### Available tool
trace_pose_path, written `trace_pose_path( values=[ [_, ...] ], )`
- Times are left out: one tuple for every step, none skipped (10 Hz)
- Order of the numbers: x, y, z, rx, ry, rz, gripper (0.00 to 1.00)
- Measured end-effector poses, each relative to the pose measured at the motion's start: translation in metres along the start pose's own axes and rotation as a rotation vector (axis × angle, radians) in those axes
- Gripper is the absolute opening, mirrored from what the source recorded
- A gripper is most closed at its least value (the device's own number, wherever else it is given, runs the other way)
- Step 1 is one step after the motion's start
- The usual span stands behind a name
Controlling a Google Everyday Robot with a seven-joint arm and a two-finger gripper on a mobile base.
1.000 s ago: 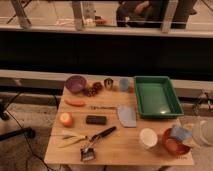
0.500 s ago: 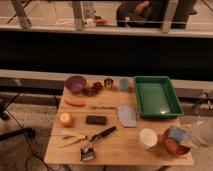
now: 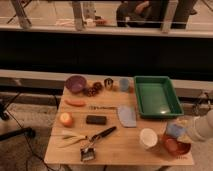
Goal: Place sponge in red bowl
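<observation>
My gripper (image 3: 181, 131) sits at the near right corner of the tabletop (image 3: 120, 150), right at the far rim of the red bowl (image 3: 176, 146), with the sponge (image 3: 174, 129) between my fingers and the bowl's inside just beneath it. A second ago my fingers were clamped hard on the sponge; now the clamp is letting go, though from this view I cannot tell how wide the fingers stand or whether the sponge is free of them. It looks to rest over the bowl's far edge rather than deep inside — so I judge the release is under way, and the task is nearly done but not settled until the sponge drops clear. Just left of the bowl stands the white cup (image 3: 149, 138), close enough that I should lift straight up when I pull away. Further left along the near edge lie a brush (image 3: 95, 142) and some pale husks (image 3: 70, 140). Toward the middle are the black block (image 3: 96, 120), an orange fruit (image 3: 66, 119) and the blue-grey sheet (image 3: 127, 116). Beyond them a carrot (image 3: 76, 103), and at the far edge the purple bowl (image 3: 76, 83) and the green tray (image 3: 157, 96) — none of these has shifted.
</observation>
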Motion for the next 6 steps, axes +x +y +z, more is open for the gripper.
trace_pose_path(
  values=[
    [0.002, -0.002, 0.0, 0.004, -0.001, 0.008, 0.64],
    [0.004, -0.003, 0.0, 0.008, -0.003, 0.016, 0.74],
    [0.006, -0.003, -0.001, 0.009, -0.004, 0.024, 0.79],
    [0.008, -0.003, -0.001, 0.01, -0.009, 0.031, 0.8],
    [0.011, -0.002, -0.001, 0.011, -0.01, 0.035, 0.8],
    [0.013, 0.0, -0.002, 0.01, -0.01, 0.039, 0.8]
  ],
)
